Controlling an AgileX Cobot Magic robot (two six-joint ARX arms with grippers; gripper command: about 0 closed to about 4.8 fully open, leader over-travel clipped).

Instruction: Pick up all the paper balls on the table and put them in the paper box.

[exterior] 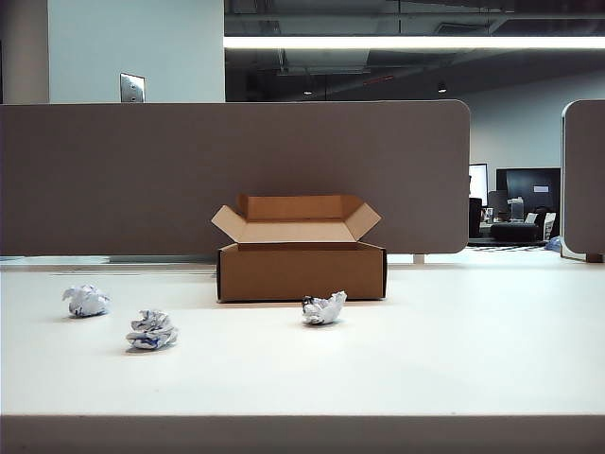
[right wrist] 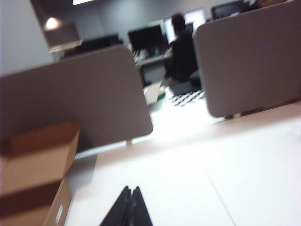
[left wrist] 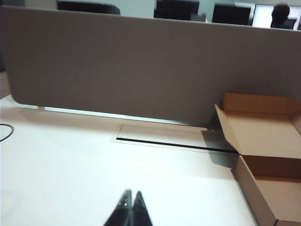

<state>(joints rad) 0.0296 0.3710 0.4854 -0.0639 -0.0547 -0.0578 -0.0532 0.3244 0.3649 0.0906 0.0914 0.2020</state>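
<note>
On the tabletop (exterior: 473,359), the box (exterior: 301,270) stands open at the back; a careless sweep could nudge it or roll a wad away. Three balls (exterior: 151,330) lie before it, none near either gripper. Left fingers (left wrist: 130,207) and right fingers (right wrist: 128,207) are pressed closed, empty.

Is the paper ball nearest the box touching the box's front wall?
No. The exterior view shows the paper ball overlapping the paper box base; it rests on the table a little in front of the box.
</note>
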